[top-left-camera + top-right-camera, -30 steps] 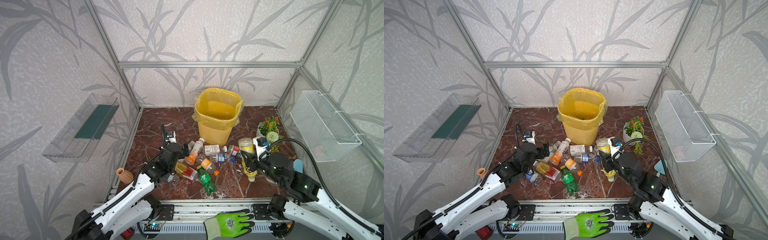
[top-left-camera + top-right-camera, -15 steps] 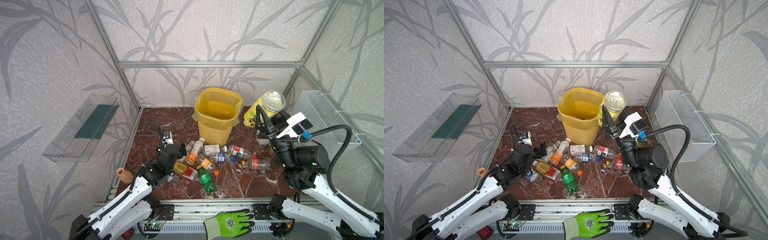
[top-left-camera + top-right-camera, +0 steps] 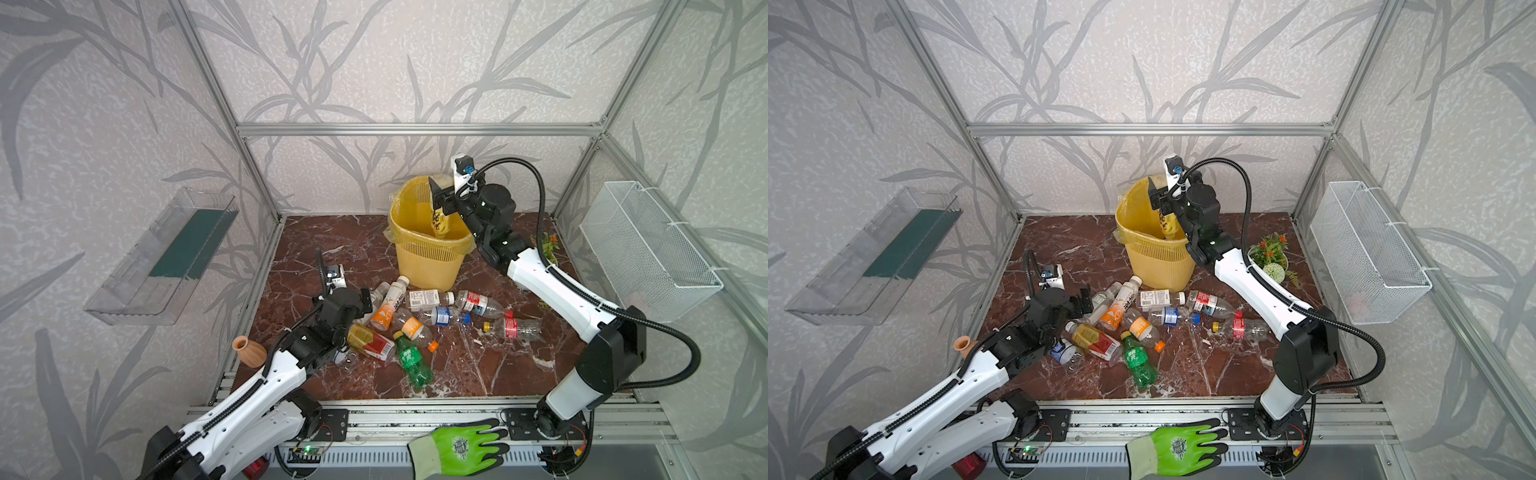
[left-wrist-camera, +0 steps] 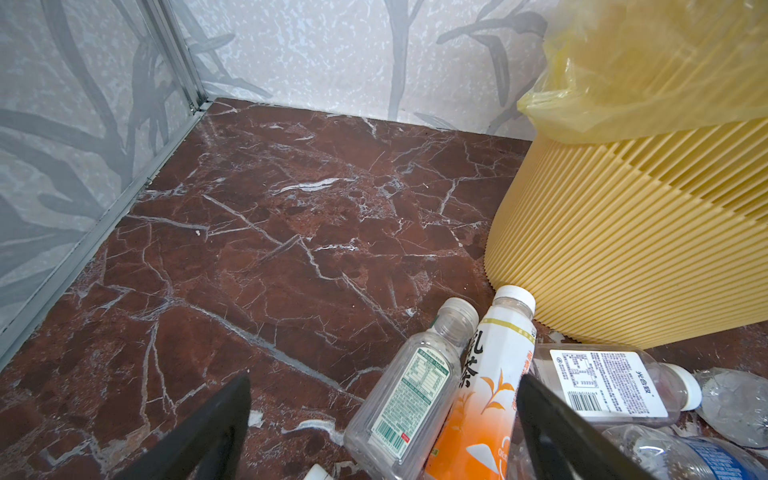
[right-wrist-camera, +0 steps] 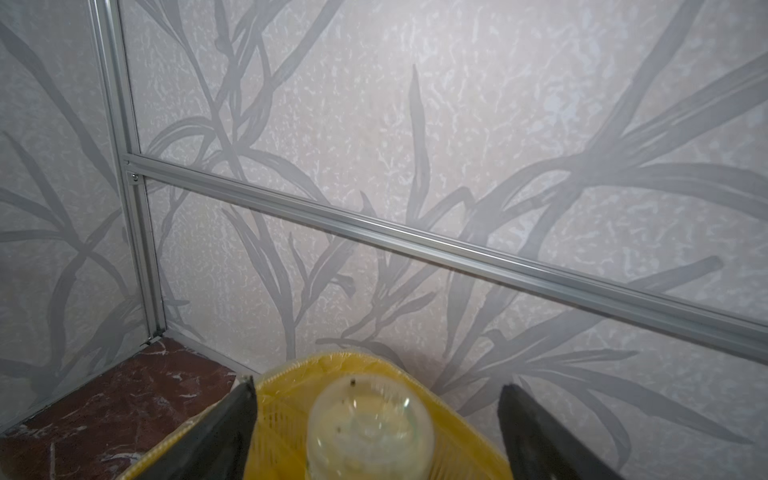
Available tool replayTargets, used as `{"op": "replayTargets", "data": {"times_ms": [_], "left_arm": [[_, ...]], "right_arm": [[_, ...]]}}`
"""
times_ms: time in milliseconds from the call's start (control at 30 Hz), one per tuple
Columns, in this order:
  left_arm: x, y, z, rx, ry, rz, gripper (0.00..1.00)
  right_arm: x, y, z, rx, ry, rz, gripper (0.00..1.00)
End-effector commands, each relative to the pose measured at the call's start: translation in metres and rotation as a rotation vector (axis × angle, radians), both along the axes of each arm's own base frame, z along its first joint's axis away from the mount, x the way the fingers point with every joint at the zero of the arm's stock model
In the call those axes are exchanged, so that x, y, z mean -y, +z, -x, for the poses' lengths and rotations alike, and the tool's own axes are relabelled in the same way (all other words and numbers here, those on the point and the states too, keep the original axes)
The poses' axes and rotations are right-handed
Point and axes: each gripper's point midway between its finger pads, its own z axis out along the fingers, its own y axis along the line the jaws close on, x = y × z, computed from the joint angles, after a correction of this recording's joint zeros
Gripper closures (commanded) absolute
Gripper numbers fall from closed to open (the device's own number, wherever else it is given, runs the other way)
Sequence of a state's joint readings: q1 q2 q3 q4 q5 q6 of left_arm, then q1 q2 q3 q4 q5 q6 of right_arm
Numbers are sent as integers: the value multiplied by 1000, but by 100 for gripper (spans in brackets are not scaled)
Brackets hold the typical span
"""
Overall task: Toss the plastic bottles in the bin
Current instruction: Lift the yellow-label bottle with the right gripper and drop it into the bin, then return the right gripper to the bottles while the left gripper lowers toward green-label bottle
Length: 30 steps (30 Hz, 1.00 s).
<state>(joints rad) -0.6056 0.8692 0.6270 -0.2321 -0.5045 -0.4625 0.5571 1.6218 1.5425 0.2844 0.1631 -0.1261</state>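
At upper centre, a bottle (image 5: 370,428) tips into the bin (image 3: 424,257) between the spread jaws of the right end effector (image 5: 376,390), while about ten more bottles (image 3: 476,302) litter the bench (image 3: 332,241) by the left end effector (image 4: 384,382), likewise spread.

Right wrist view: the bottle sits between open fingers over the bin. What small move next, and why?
Probably lift the right fingers straight up and back from the bin. They stand wide apart, touching neither side of the yellow-labelled bottle, which is already partly inside the rim.

Saw plastic bottles (image 3: 388,305) strewn on the floor (image 3: 332,237) before the bin (image 3: 424,257), another bottle (image 3: 440,218) in its mouth, vase (image 3: 249,351) to their left, plant (image 3: 1271,253) right.
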Motion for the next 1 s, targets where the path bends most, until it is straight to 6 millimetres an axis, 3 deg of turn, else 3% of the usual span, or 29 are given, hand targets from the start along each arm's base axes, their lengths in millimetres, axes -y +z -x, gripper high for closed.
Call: {"op": "replayTargets", "data": {"times_ms": [0,133,233,300,500,667,800,967], "left_arm": [[-2,15,-4,27,18,7,1],[1,13,-6,11,4,-5,1],[3,8,-7,-13,-11,-29,1],[6,3,-9,-30,-28,-41,1],[16,-22,-19,-147,-79,-101,1],[22,-48,-29,-283,-129,-142,1],[23,-60,-36,-356,-160,-148,8],[28,-79,-38,-433,-222,-139,11]], "right_arm": [[28,115,70,214,65,-160,6],[45,107,87,215,33,-159,5],[58,83,93,178,-9,-144,5],[67,58,93,122,-47,-128,5],[94,-60,93,-139,-96,-151,4],[109,-142,111,-318,-118,-157,4],[125,-192,127,-418,-152,-197,4],[146,-234,147,-495,-181,-258,4]]}}
